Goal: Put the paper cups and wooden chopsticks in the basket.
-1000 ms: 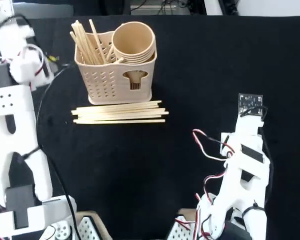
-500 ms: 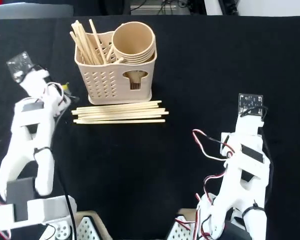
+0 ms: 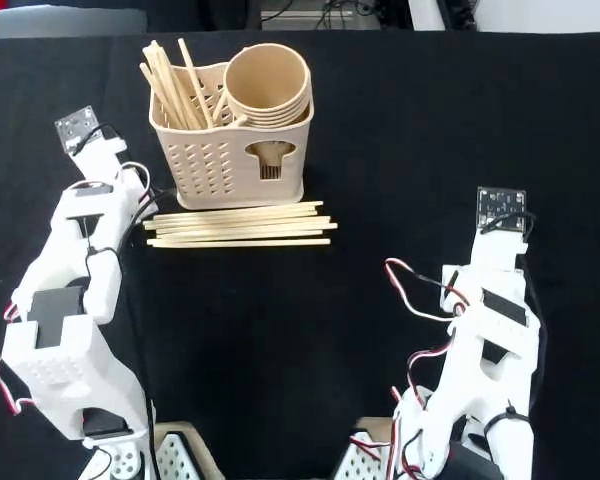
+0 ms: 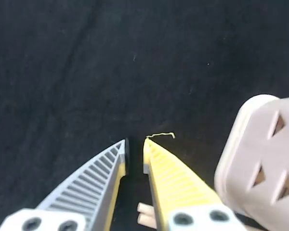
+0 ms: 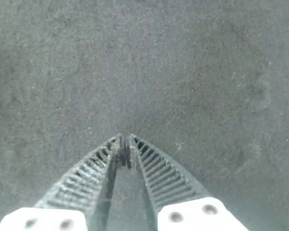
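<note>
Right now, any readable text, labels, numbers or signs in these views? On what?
No text can be read.
circuit board on the left arm: marks too small to read.
circuit board on the right arm: marks too small to read.
basket, paper cups, chopsticks: no print shows; the shape on the basket's front is a cut-out, not a sign.

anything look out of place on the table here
A loose bundle of chopsticks lies flat on the table in front of the basket, outside it; the paper cups are stacked inside. Nothing looks spilled or damaged.
</note>
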You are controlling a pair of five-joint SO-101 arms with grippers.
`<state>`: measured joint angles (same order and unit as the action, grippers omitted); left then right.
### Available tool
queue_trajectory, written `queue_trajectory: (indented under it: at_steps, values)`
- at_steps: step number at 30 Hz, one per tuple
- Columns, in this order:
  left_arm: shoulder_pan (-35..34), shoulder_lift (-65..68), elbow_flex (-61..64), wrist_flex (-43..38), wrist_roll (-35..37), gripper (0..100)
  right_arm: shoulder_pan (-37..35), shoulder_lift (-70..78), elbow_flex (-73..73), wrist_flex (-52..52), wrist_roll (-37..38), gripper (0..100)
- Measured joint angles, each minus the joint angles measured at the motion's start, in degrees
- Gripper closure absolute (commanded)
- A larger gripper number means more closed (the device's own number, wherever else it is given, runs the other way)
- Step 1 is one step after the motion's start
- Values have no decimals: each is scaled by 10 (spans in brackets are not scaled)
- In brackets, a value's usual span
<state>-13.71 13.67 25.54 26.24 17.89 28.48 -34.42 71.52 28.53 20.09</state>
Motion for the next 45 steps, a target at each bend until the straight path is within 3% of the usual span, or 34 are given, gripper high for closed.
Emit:
queue_trajectory:
  at_steps: [2,20,33,40,45]
  values:
    - [0,0,-2,0,0,971,0,0,0,0,0,973]
    - [41,-9,5,4,2,967,0,0,0,0,0,973]
    - [75,-27,4,120,-19,971,0,0,0,0,0,973]
    - [115,-96,73,179,-89,971,0,0,0,0,0,973]
    - [169,-187,167,179,-142,971,0,0,0,0,0,973]
